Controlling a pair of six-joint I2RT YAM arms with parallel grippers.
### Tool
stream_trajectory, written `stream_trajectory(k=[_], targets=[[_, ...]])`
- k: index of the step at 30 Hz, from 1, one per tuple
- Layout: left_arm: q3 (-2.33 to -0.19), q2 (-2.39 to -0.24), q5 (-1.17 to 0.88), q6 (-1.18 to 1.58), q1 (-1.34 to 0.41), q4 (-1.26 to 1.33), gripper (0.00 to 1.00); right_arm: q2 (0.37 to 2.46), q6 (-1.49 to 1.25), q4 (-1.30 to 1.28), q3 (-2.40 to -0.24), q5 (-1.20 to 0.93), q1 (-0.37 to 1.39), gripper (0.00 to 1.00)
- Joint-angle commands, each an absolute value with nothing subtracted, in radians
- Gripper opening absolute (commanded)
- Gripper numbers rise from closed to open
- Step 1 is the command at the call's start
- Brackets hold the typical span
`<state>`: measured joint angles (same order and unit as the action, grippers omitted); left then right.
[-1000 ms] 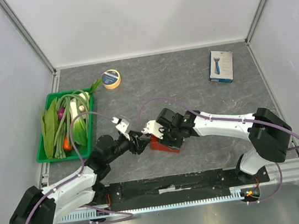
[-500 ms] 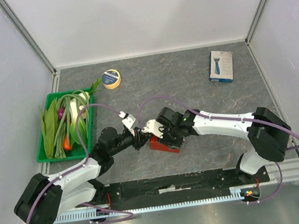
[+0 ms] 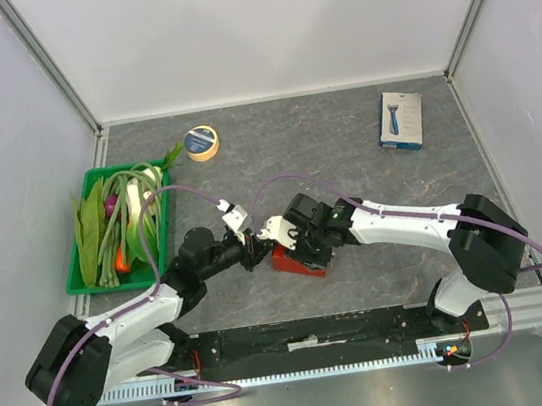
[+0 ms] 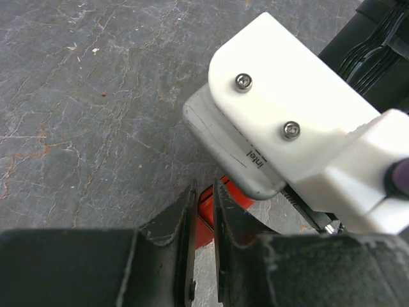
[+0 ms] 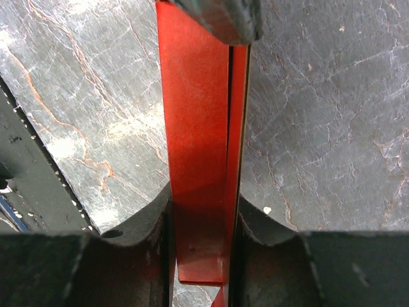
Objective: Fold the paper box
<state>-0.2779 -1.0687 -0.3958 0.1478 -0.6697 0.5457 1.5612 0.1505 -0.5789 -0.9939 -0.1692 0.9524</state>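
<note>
Closing has brought my left end effector [image 4: 204, 195] from spread to nearly shut near a red edge of the box [image 5: 195, 128]. At the near middle of the bench [image 3: 366, 159], my right end effector [image 5: 199, 211] clamps its panels. With only one end clearly gripped, I judge folding can't begin yet.

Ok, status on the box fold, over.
Right gripper shut on paper box. Left gripper narrow at its edge, grip unclear. Nothing else close.

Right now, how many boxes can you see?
2. The red paper box is in the middle, near the front edge. The white-and-blue box lies at the far right corner. I don't count the green tray.
</note>
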Motion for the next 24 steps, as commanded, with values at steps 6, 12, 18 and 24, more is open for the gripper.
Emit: stream_trajectory(k=[6,12,18,24], targets=[[-0.328,-1.063,-0.382,0.225,-0.675,0.495,0.15,1.575,0.152,-0.589,-1.020,-0.163,0.953,0.26],[-0.311,-1.043,-0.368,0.310,-0.692,0.526,0.08,1.577,0.138,-0.574,-1.022,-0.155,0.953,0.27],[-0.322,-1.063,-0.312,0.423,-0.703,0.520,0.02,1.582,0.133,-0.563,-1.023,-0.167,0.951,0.28],[-0.316,-1.060,-0.191,0.549,-0.742,0.489,0.02,1.577,0.130,-0.563,-1.022,-0.167,0.953,0.28]])
